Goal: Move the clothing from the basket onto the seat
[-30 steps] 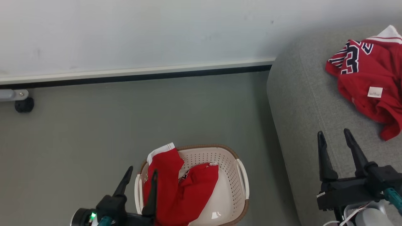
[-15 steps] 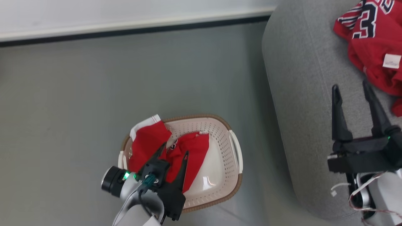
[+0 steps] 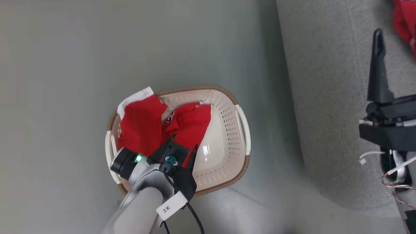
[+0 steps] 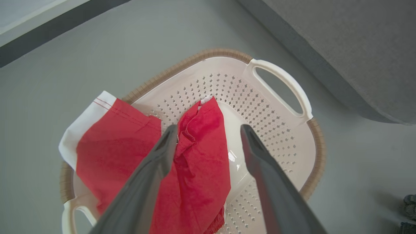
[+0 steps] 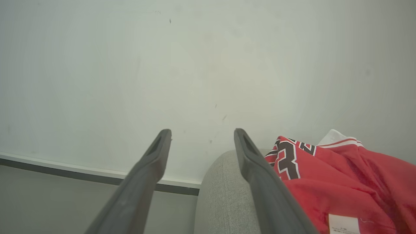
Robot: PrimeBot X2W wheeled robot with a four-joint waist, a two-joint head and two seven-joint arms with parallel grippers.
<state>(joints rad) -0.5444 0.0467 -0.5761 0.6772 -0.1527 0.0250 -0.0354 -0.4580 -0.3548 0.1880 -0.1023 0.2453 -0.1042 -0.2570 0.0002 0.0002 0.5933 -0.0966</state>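
Red clothing (image 4: 195,169) at nine o'clock in basket (image 4: 195,60); we had lowered left gripper (image 4: 208,129) over it, jaws wide, empty; grab next.

Your head camera has tipped down. The basket (image 3: 227,94) now sits mid-picture instead of at the bottom edge, and the jersey (image 3: 404,22) on the seat (image 3: 325,97) has slid to the top right corner — that is the view shifting, not the things. Your left gripper (image 3: 184,141) has truly moved: from the basket's left rim it has swung in over the clothing (image 3: 143,120), fingers spread.
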